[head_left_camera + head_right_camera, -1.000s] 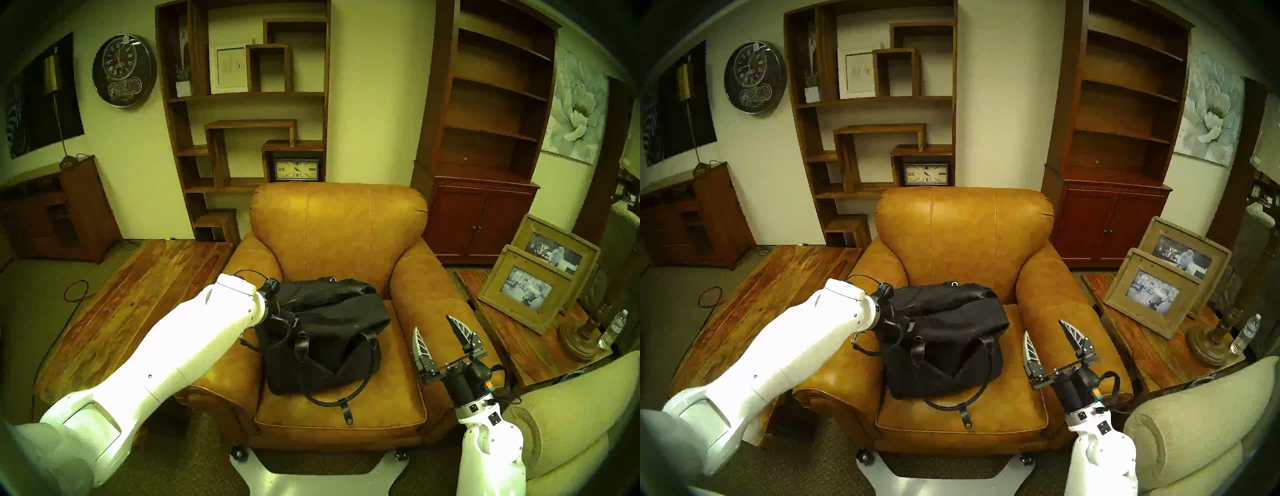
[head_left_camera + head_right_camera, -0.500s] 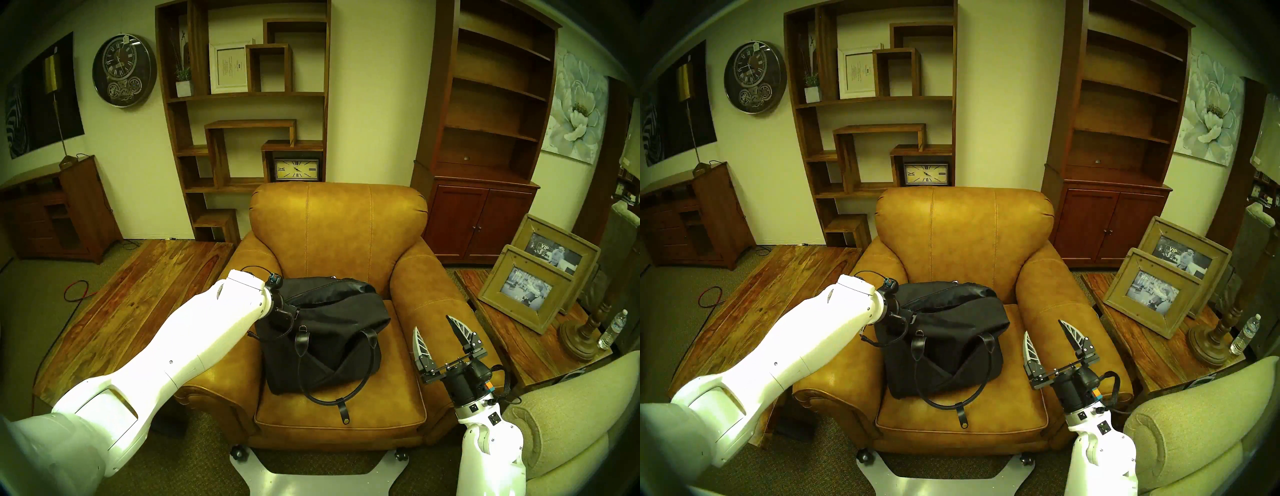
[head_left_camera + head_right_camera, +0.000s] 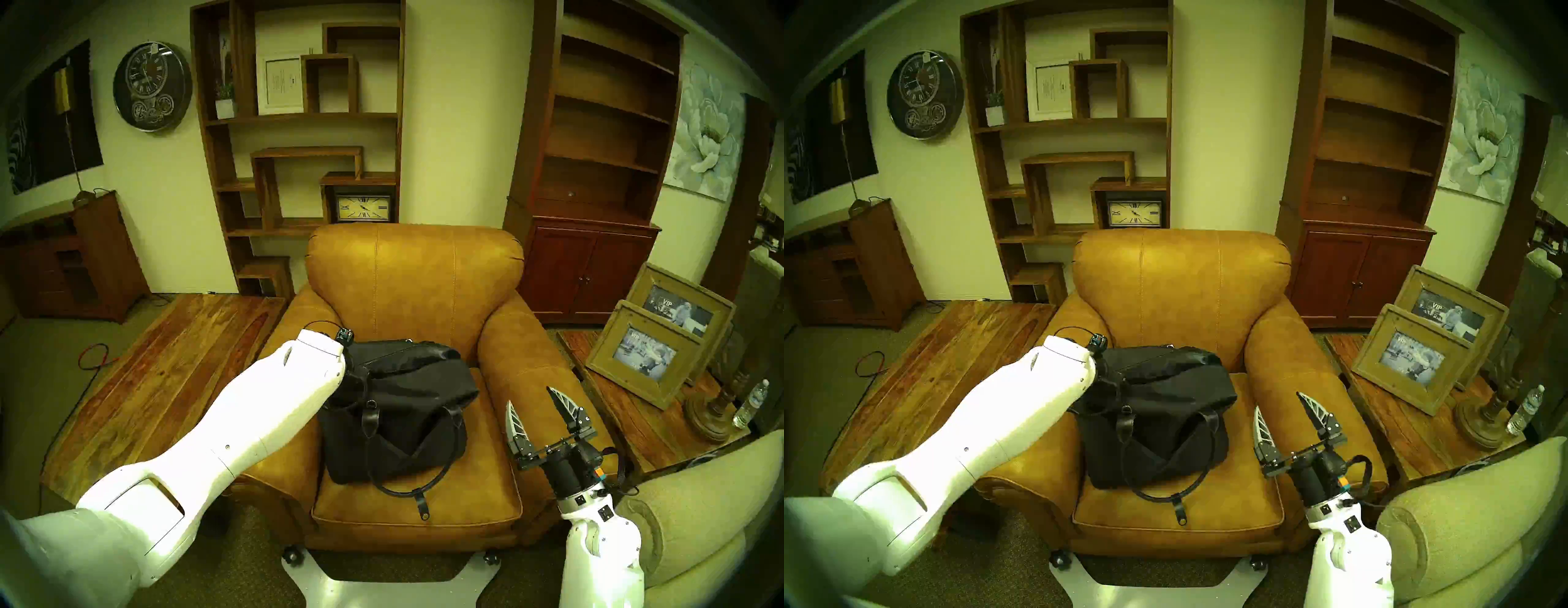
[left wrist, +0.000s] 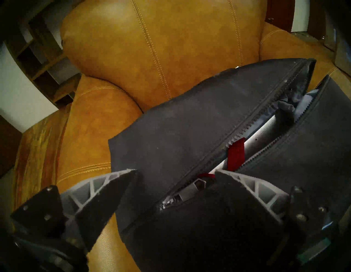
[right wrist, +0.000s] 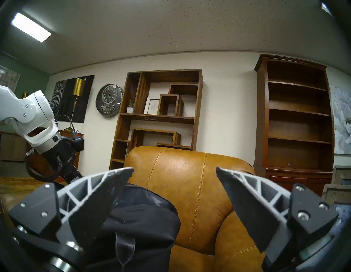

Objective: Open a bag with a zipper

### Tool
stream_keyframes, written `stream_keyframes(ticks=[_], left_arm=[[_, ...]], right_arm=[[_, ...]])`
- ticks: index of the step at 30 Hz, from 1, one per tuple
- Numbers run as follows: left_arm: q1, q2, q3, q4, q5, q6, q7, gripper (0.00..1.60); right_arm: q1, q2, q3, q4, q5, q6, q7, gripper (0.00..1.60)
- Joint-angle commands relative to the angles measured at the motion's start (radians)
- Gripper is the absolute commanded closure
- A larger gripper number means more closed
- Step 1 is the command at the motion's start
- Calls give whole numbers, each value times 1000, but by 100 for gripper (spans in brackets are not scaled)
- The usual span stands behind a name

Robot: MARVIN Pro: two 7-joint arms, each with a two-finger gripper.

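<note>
Head stereo left shows us the tan leather armchair [image 3: 413,297] filling the middle of the room, with wooden bookshelves [image 3: 297,140] behind it. We see the bag [image 3: 403,407], black and slumped, sitting on the seat cushion toward its left side, its back against the chair's backrest. One looped handle [image 3: 418,475] spills forward over the cushion, and a small strap [image 3: 422,505] dangles from it near the front edge of the seat.

Our left arm [image 3: 237,429] reaches across the chair's left armrest to the bag's left end. In the left wrist view we find the left gripper [image 4: 175,174] spread wide, holding nothing: one finger hangs off the bag's side above the armrest, the other lies over the bag's top at the zipper line. The zipper [image 4: 266,117] is parted along most of its length, tooth rows apart, showing pale contents and a red tag [image 4: 235,156] inside. The metal pull [image 4: 182,195] sits near the close end, just beside that finger.

Our right gripper [image 3: 536,399] hovers over the chair's right armrest, well apart from the bag, fingers wide and empty.
</note>
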Motion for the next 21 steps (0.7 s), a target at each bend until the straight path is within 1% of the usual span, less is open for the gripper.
stream_keyframes(ticks=[1, 3, 4, 7, 10, 13, 15, 16, 18, 19, 21], left_arm=[[19, -13, -21, -51, -11, 31, 41, 0], [24, -11, -25, -61, -14, 37, 43, 0], [37, -8, -38, -84, -26, 65, 47, 0], [48, -11, -45, -101, -30, 82, 64, 0], [47, -36, -49, -81, -20, 86, 108, 0], [40, -45, -46, -70, -22, 82, 106, 0], [25, -74, -34, -33, -7, 66, 136, 0], [25, -74, -34, -33, -7, 66, 136, 0], [16, -100, -35, -6, -8, 58, 147, 0], [16, -100, -35, -6, -8, 58, 147, 0], [10, -119, -35, 13, -6, 50, 158, 0]], right_arm=[[5, 2, -2, -21, 4, -5, 1, 0], [5, 2, -2, -21, 4, -5, 1, 0], [5, 2, -2, -20, 4, -5, 1, 0], [5, 2, -2, -20, 4, -5, 1, 0], [5, 2, -2, -21, 4, -5, 1, 0], [5, 2, -2, -20, 4, -5, 1, 0], [5, 2, -2, -20, 4, -5, 1, 0], [5, 2, -2, -20, 4, -5, 1, 0], [5, 2, -2, -20, 4, -5, 1, 0], [5, 2, -2, -20, 4, -5, 1, 0], [5, 3, -2, -20, 4, -5, 1, 0]])
